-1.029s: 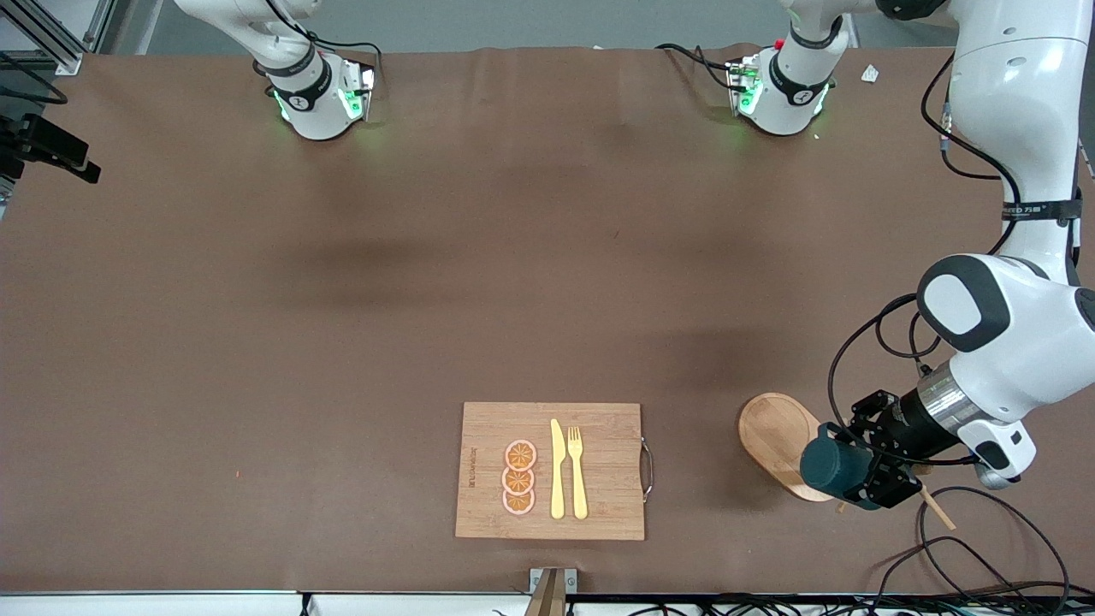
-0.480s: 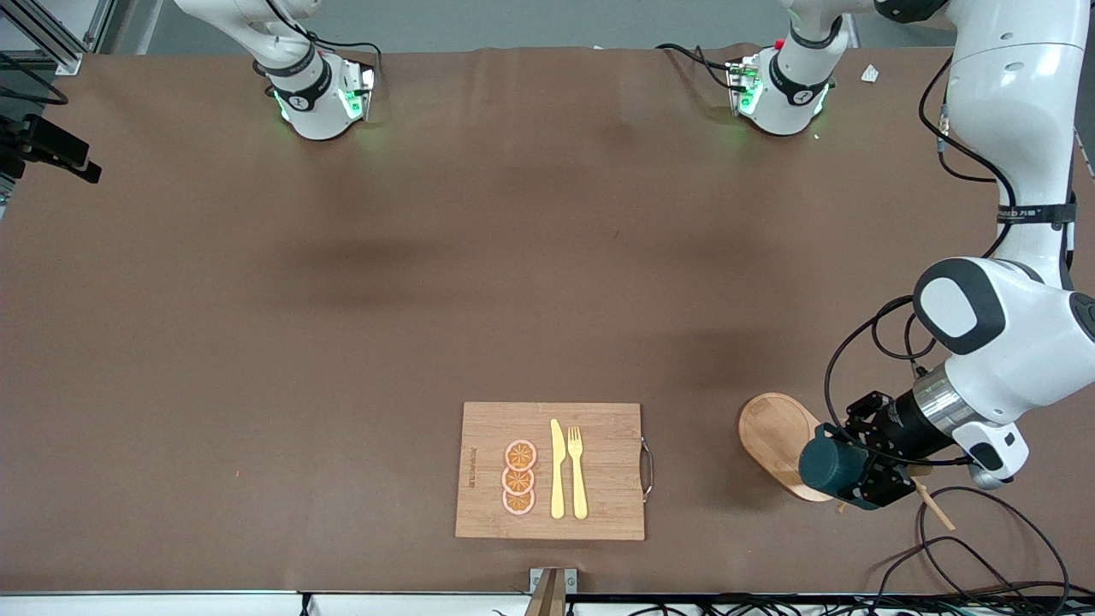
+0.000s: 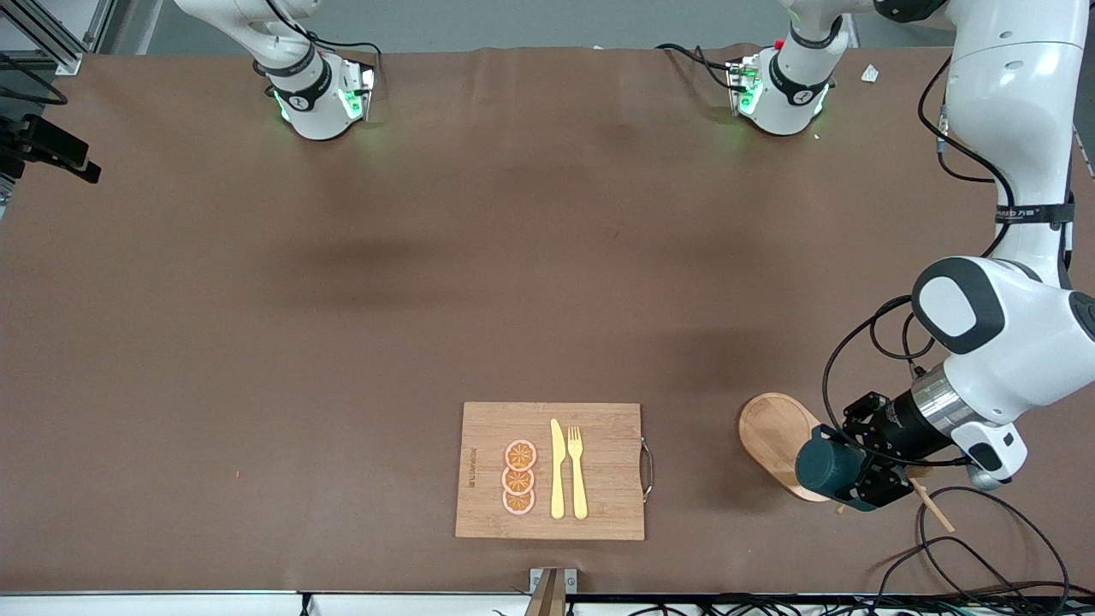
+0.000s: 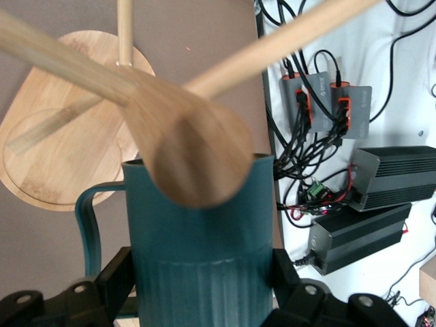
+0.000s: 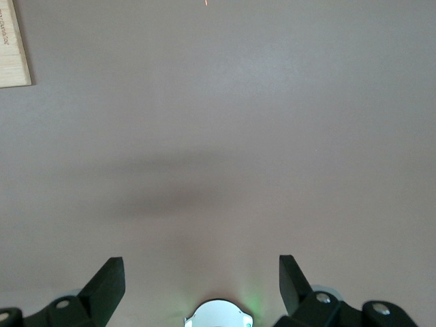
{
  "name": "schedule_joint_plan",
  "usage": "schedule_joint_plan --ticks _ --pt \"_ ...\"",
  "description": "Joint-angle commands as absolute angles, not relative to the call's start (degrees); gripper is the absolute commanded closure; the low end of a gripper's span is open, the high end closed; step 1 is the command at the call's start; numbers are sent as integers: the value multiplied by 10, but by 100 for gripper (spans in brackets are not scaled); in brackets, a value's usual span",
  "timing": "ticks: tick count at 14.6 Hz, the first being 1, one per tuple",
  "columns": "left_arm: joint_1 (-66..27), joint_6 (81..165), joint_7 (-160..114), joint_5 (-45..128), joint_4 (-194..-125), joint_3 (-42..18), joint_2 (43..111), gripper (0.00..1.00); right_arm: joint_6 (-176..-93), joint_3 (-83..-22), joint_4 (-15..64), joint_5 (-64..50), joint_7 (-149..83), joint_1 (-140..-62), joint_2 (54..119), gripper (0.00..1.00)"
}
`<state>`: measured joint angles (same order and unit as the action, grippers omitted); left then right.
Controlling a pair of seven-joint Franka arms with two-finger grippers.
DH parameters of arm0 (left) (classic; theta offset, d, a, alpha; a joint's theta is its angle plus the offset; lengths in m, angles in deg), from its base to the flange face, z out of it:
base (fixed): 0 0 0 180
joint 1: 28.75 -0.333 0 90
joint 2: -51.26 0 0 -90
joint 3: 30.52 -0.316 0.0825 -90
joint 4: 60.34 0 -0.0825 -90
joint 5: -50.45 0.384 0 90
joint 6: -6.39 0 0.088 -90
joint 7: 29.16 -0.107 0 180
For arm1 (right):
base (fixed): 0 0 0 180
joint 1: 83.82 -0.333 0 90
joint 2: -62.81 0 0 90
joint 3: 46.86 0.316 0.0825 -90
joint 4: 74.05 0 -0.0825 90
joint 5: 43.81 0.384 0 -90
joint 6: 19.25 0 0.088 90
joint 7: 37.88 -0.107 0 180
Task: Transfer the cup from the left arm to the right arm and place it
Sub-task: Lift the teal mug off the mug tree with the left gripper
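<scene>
The dark teal ribbed cup (image 3: 828, 466) is held in my left gripper (image 3: 845, 476), over the edge of an oval wooden board (image 3: 774, 432) at the left arm's end of the table. In the left wrist view the two black fingers (image 4: 114, 281) press the cup's (image 4: 197, 252) ribbed sides, with its handle (image 4: 87, 225) to one side. My left gripper (image 4: 201, 289) is shut on it. Blurred wooden sticks and a rounded wooden piece (image 4: 191, 146) cover the cup's mouth. My right gripper (image 5: 201, 276) is open and empty high above bare table; its fingers show at the left edge of the front view.
A rectangular wooden cutting board (image 3: 607, 445) lies near the front camera with three orange slices (image 3: 519, 477), a yellow knife (image 3: 557, 469) and fork (image 3: 577, 470). A wooden stick (image 3: 934, 506) and cables (image 3: 984, 547) lie beside the left gripper. Electronics boxes (image 4: 381, 184) sit off the table edge.
My left gripper with the cup has shifted slightly toward the right arm's end, over the oval board. The right arm has not visibly moved.
</scene>
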<state>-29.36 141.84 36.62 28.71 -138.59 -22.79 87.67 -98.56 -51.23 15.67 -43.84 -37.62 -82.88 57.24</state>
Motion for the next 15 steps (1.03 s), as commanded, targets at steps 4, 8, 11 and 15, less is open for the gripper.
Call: schedule_joint_plan --ticks 4,8,11,15 --pt "-293 1395 380 282 -1385 -215 852 16 -988 -508 163 -430 -372 -821 567 0" --pt "-279 1360 404 285 -1386 -209 833 16 -989 -508 163 -430 -372 -821 567 0" --pt "-248 1355 447 287 -1387 -210 822 16 -989 -508 163 -430 -372 -821 567 0" --pt "-187 1351 517 347 -1386 -210 818 16 -989 -508 163 -430 -372 -821 567 0"
